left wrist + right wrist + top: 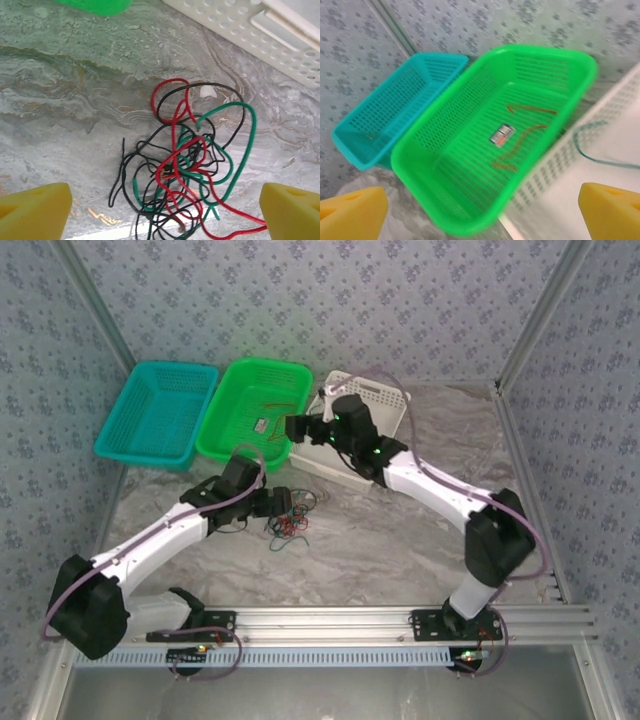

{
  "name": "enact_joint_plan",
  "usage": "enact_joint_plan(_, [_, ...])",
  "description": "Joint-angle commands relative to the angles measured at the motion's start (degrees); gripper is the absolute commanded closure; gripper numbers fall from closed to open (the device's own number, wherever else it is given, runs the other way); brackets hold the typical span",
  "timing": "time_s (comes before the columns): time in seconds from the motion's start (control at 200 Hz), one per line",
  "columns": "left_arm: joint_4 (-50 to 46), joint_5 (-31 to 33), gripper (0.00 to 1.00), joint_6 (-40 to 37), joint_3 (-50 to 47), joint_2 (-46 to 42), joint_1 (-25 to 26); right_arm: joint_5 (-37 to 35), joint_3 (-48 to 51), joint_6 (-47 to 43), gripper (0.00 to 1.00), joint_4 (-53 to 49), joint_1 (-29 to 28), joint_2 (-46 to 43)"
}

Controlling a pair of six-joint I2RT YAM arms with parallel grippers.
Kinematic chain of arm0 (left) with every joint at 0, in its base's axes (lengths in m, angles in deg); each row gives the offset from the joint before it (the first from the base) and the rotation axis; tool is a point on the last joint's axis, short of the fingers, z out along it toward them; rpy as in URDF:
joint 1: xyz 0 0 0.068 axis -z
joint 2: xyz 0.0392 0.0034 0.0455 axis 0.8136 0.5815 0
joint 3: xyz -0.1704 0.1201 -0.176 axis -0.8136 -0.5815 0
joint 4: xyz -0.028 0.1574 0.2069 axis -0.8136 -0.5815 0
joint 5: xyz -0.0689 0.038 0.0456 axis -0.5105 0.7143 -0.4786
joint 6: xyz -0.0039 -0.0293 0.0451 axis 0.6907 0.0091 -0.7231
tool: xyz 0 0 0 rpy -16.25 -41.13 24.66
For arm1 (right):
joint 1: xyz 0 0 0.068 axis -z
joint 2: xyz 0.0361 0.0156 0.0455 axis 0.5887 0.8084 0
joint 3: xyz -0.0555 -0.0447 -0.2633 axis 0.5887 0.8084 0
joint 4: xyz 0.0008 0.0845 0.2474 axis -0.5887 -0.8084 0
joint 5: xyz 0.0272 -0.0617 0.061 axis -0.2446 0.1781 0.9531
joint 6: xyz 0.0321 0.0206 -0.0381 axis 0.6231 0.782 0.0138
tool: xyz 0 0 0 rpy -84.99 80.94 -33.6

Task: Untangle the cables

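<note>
Red, green, black cables point(190, 170) sit knotted on desk point(65, 115), under left claw point(162, 215) (jaws wide). Right claw point(482, 212) released above green basket point(445, 130). Risk: pinching several crossed strands lifts the whole clump, tightening knots.

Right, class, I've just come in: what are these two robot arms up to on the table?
They are sorting out a tangle of red, green and black cables on the table. The left gripper hangs open over it, holding nothing. The right gripper is open and empty above the green basket, where red cable lies; a green cable lies in the white basket beside it. The tangle is not yet undone.
</note>
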State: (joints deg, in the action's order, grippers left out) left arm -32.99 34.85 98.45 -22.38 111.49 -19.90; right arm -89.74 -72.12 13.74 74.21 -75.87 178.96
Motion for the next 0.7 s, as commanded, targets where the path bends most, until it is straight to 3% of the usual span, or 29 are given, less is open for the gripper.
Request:
enact_joint_plan(0.0, [-2.82,0.42,0.09,-1.83,4.61,2.26,0.99,-4.31,8.40,-0.78,0.00,-6.46,0.26,-4.98])
enact_joint_plan(0.15, [-5.98,0.35,0.20,-3.84,9.87,7.30,2.98,-8.20,18.02,3.76,0.00,-5.72,0.25,-12.62])
enact_joint_plan(0.255, [-10.39,3.60,0.26,-4.09,14.66,11.86,4.93,-10.31,23.05,5.97,0.00,-3.82,0.30,-16.12])
enact_joint_plan(0.47, [-18.91,11.87,0.34,-5.10,23.87,20.45,9.81,-14.37,27.79,8.93,0.00,-4.03,0.20,-19.69])
enact_joint_plan(0.695, [-21.08,13.50,0.45,-5.71,29.35,26.29,11.09,-17.75,32.62,9.95,0.00,-3.67,0.44,-24.31])
